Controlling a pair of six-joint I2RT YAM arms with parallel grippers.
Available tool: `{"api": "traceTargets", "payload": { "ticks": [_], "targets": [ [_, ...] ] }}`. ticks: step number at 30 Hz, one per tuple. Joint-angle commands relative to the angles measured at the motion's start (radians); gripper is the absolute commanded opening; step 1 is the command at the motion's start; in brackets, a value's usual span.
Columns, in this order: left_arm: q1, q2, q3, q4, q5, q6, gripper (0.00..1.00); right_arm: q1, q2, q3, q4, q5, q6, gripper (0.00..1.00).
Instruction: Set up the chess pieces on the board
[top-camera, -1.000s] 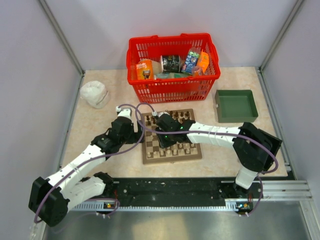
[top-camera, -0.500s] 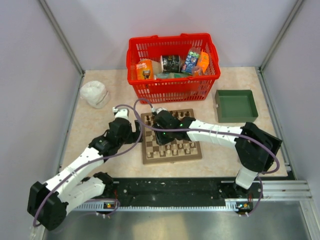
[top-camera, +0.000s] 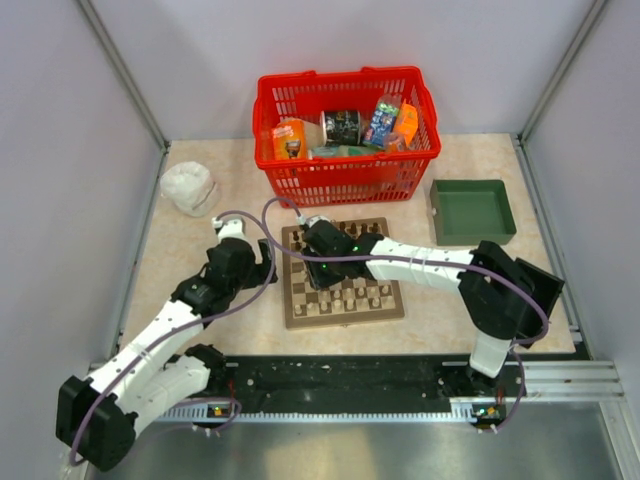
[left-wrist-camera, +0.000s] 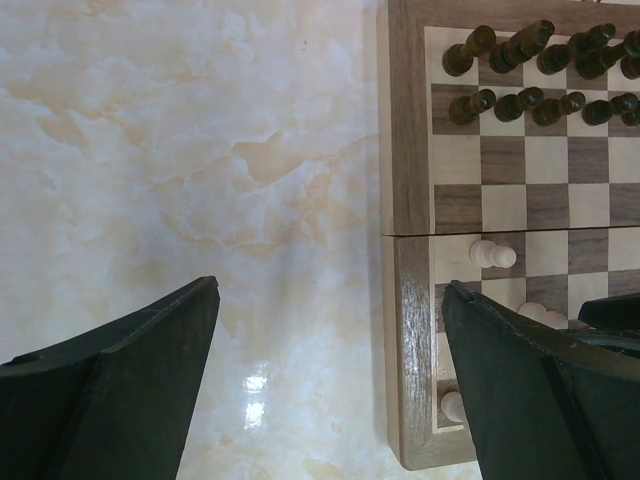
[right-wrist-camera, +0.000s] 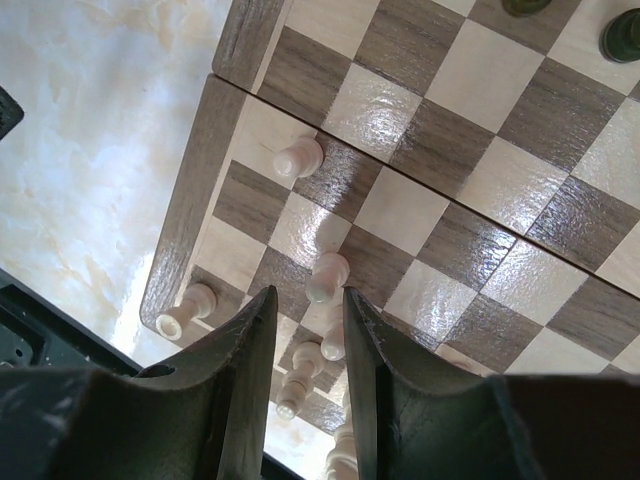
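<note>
The board (top-camera: 342, 318) lies in the middle of the table. Dark pieces (left-wrist-camera: 520, 100) stand in two rows at its far side and pale pieces (top-camera: 352, 298) along its near side. My right gripper (right-wrist-camera: 308, 295) hovers low over the near-left corner squares, its fingers a narrow gap apart. A pale pawn (right-wrist-camera: 327, 275) stands just past the tips, and more pale pawns (right-wrist-camera: 300, 375) show through the gap; nothing is gripped. One pale pawn (left-wrist-camera: 493, 254) stands alone on the left column. My left gripper (left-wrist-camera: 330, 288) is wide open and empty over bare table beside the board's left edge (left-wrist-camera: 405, 150).
A red basket (top-camera: 345, 178) of packaged goods stands behind the board. At the back right sits a green tray (top-camera: 470, 212), and a white crumpled bundle (top-camera: 188, 188) lies at the back left. Grey walls close in both sides.
My left arm has drawn back leftwards, away from the board's edge. The right gripper has barely moved.
</note>
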Motion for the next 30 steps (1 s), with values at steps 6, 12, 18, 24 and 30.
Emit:
{"api": "traceTargets", "payload": {
  "ticks": [6, 12, 18, 24, 30],
  "targets": [
    [0.034, -0.026, -0.008, 0.014, -0.003, -0.016, 0.99, 0.013, 0.033, 0.055, 0.013, 0.0, -0.012, 0.32],
    [0.039, -0.03, -0.008, 0.017, 0.002, -0.013, 0.99, 0.011, 0.043, 0.055, 0.004, 0.005, -0.01, 0.32],
    [0.042, -0.035, -0.009, 0.019, 0.008, -0.011, 0.99, 0.013, 0.05, 0.058, 0.002, 0.001, -0.012, 0.28],
    [0.042, -0.038, -0.011, 0.019, 0.011, -0.004, 0.99, 0.013, 0.055, 0.058, 0.004, -0.007, -0.013, 0.27],
    [0.043, -0.038, -0.016, 0.018, 0.016, -0.004, 0.99, 0.013, 0.056, 0.055, 0.002, -0.018, -0.013, 0.22]
  ]
}}
